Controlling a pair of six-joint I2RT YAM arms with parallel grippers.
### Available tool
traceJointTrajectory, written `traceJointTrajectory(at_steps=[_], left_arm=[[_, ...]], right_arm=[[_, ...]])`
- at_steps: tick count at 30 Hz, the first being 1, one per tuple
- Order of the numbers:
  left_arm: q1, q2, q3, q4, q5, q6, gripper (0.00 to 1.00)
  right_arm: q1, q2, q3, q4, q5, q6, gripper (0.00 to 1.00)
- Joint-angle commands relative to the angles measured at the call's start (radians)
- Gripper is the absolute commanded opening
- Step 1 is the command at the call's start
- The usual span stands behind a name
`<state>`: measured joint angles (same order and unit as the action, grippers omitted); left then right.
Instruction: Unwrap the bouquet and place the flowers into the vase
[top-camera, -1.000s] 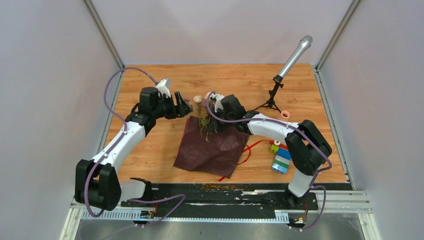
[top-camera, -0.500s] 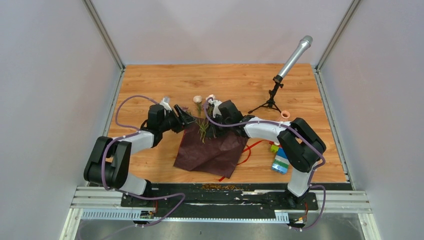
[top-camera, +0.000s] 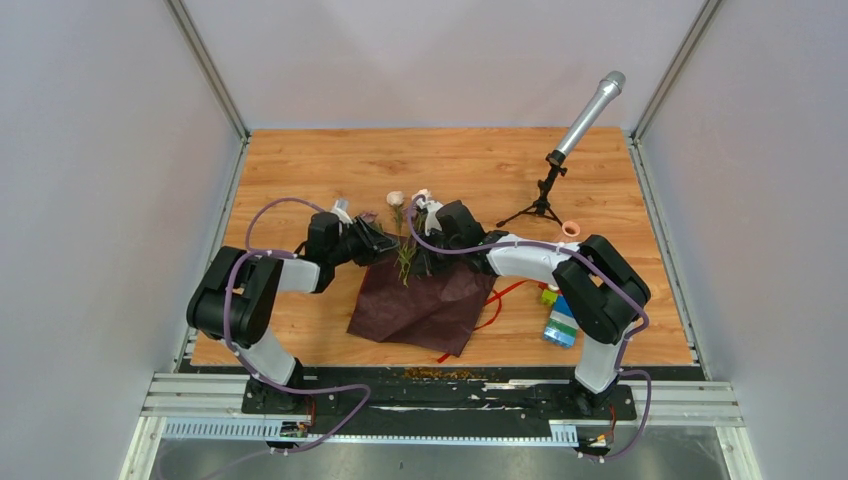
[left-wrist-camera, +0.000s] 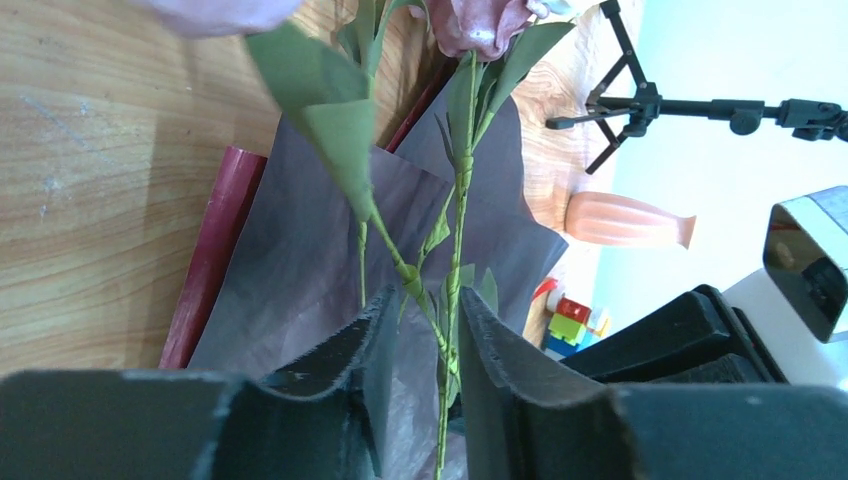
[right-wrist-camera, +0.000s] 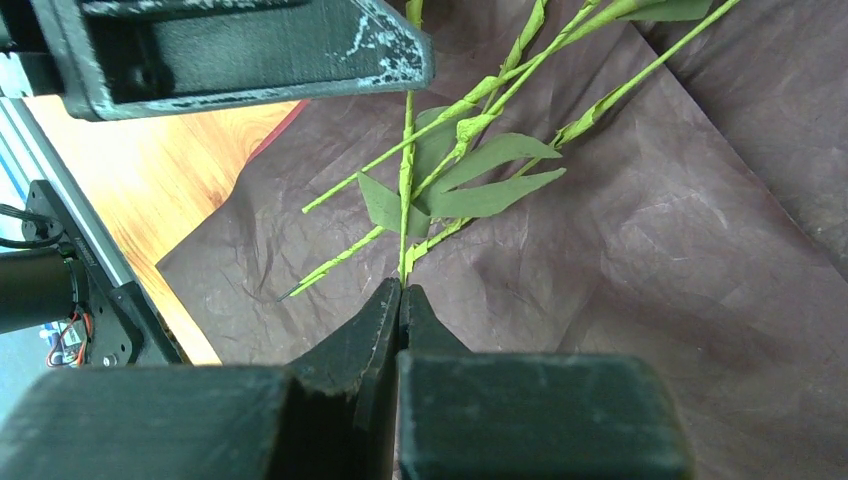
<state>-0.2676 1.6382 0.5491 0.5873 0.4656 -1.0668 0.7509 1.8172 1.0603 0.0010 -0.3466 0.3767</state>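
On the wooden bench (top-camera: 300, 160), your left arm reaches in low from the left. Its pincer (left-wrist-camera: 428, 300) is released, with one finger on either side of the thin green stems. A gap shows between fingers and stems, so nothing is clamped there.

The flowers (top-camera: 404, 250) lie at mid-bench. Their stems rest on the far edge of the unfolded maroon wrapping paper (top-camera: 430, 305), and the cream, pink and mauve heads point away from you over bare wood.

Just right of them, your right pincer (right-wrist-camera: 402, 290) is clenched, its fingers pressed together, and the end of one stem meets its tips. You cannot tell from the wrist view whether that stem is nipped between them. The paper lies spread and creased beneath both pincers.

A thin red ribbon (top-camera: 505, 293) trails loose from the paper's right side. Further right, a colourful toy-brick stack (top-camera: 563, 318) sits near the right arm's elbow. The peach-pink vase (top-camera: 571, 229) stands upright near the bench's right edge, well apart from the flowers. Near it, a microphone (top-camera: 592, 108) leans on its small tripod toward the far right corner.
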Motion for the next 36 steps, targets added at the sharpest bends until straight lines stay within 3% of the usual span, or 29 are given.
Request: traceJointTrajectory(at_steps=[1, 6, 10, 13, 16, 25, 36], left_arm=[[-0.012, 0.021, 0.022, 0.078, -0.013, -0.019, 0.29], [-0.012, 0.061, 0.013, 0.120, -0.016, -0.039, 0.15], [-0.011, 0.076, 0.005, 0.138, -0.013, -0.038, 0.01], [-0.012, 0.074, -0.006, 0.148, -0.014, -0.032, 0.00], [-0.011, 0.063, -0.021, 0.156, -0.014, -0.028, 0.00], [-0.012, 0.036, -0.049, 0.152, -0.022, -0.011, 0.00], [-0.012, 0.022, -0.058, 0.151, -0.011, -0.012, 0.00]], right_arm=[[0.007, 0.001, -0.002, 0.036, -0.008, 0.001, 0.00], [0.007, -0.011, -0.005, 0.011, 0.003, -0.004, 0.09], [0.006, -0.034, -0.005, -0.020, 0.038, -0.005, 0.34], [0.007, -0.050, 0.007, -0.038, 0.063, 0.004, 0.50], [0.007, -0.046, 0.042, -0.075, 0.106, 0.034, 0.58], [0.008, 0.036, 0.180, -0.130, 0.247, 0.178, 0.62], [0.022, 0.201, 0.373, -0.258, 0.423, 0.198, 0.56]])
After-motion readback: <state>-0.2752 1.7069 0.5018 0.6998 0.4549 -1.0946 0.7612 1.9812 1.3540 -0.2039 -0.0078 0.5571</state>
